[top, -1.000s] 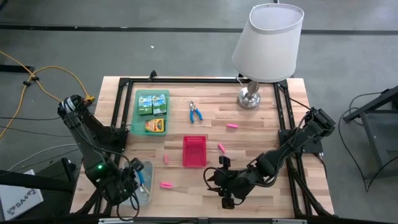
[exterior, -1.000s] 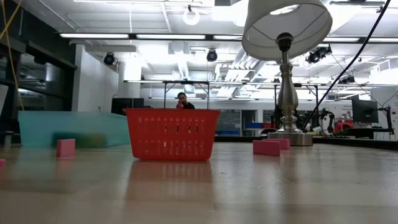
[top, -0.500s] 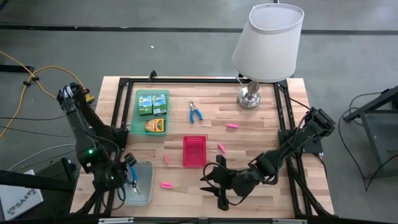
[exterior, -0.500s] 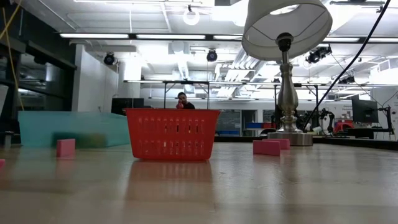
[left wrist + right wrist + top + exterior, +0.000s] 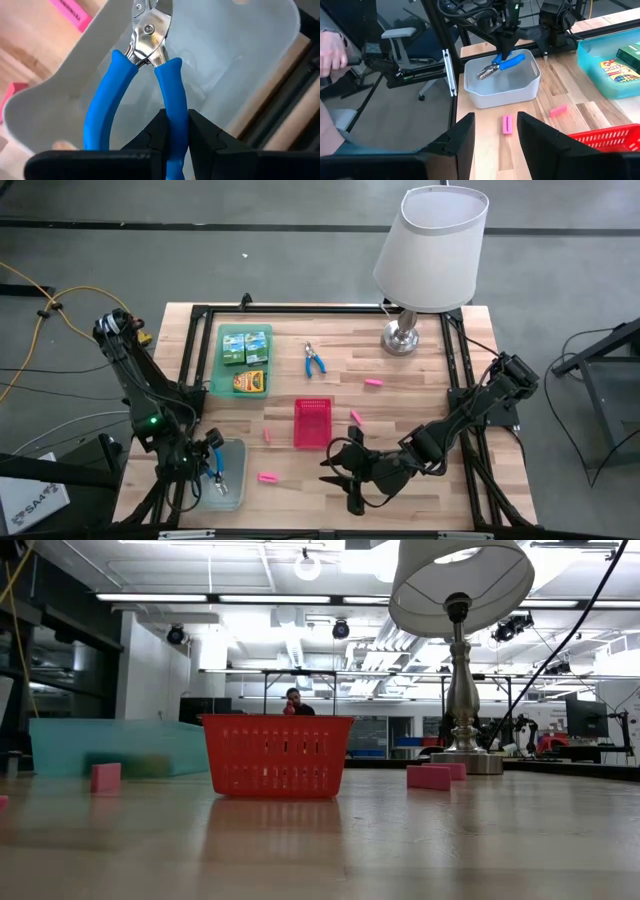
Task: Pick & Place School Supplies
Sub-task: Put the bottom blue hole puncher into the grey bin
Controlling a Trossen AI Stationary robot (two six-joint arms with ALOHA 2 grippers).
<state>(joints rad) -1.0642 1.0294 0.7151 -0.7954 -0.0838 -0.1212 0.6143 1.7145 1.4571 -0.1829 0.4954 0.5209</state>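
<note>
My left gripper (image 5: 207, 465) hangs over the clear bin (image 5: 222, 477) at the table's near left corner, shut on a blue-handled metal tool (image 5: 148, 75). My right gripper (image 5: 336, 477) is open near the table's near edge; its fingers frame a pink eraser (image 5: 507, 124) lying flat on the wood farther off. A second blue-handled tool (image 5: 314, 360) lies flat on the table. Green-and-yellow boxes (image 5: 245, 345) lie in the green tray (image 5: 216, 370). Other pink erasers (image 5: 267, 435) (image 5: 356, 417) (image 5: 373, 383) lie flat on the wood. Neither gripper shows in the low view. My left gripper pinches one blue handle (image 5: 175, 117) of the tool between its two fingers, well back from the metal head. The fingers (image 5: 506, 47) come from above, pointing down. The tool hangs tilted inside the bin, metal head (image 5: 485, 74) lowest; whether the head touches the bin floor I cannot tell.
The red mesh basket (image 5: 312, 424) stands mid-table between the erasers. A lamp (image 5: 405, 335) with a wide shade stands at the far right corner. A black frame (image 5: 460, 380) runs along the table's edges. A person's hand (image 5: 332, 52) shows beyond the near side.
My right gripper has moved toward the table's left, closer to the pink eraser near the bin. My left arm has shifted its posture and carried the blue-handled tool a little toward the far edge, still over the bin.
</note>
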